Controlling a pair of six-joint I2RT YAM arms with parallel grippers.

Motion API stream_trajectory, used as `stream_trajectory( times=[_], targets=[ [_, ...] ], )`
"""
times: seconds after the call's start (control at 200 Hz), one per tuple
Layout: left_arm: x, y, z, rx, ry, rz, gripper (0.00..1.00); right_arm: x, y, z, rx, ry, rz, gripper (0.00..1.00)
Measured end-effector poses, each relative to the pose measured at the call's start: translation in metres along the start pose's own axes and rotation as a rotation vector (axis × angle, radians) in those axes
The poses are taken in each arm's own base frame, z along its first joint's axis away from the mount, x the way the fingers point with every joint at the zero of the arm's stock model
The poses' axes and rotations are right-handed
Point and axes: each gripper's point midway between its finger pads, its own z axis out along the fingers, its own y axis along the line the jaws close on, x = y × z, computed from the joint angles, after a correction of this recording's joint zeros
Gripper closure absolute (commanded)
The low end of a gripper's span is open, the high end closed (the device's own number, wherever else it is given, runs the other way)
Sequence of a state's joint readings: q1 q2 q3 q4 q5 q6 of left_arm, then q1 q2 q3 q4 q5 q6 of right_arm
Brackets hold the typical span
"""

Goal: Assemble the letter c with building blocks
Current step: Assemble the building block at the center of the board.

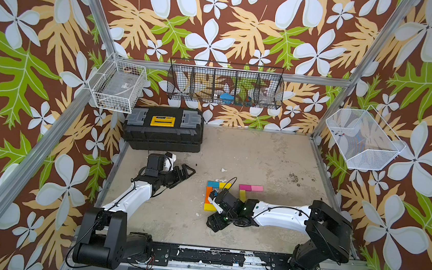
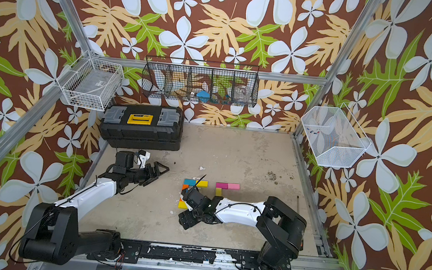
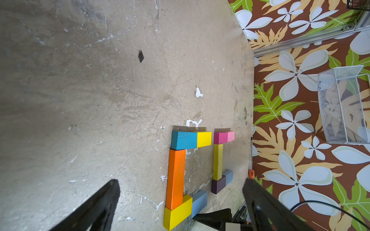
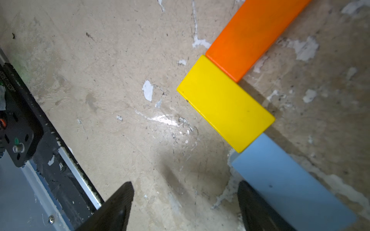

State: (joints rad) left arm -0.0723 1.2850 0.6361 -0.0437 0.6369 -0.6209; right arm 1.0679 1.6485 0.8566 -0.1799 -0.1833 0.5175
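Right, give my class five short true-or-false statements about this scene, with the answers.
1. The orange block touches the teal block. True.
2. The right gripper grips the orange block. False: it is open, holding nothing, beside the light blue block.
3. The toolbox stands open. False: it is shut.
4. The magenta block and pink block lie end to end. True.
5. The left gripper is open and empty. True.
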Motion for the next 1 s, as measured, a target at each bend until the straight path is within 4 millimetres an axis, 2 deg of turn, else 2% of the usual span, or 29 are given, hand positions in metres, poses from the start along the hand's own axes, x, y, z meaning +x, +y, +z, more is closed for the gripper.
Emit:
stream_trajectory(
  times=[1.001],
  targets=[
    [0.0000, -0.0001, 0.0000, 0.000, 0.000, -0.004, 0.00, -0.0035, -0.0013, -0.0015, 0.000, -0.005, 0.001, 0.17]
  ],
)
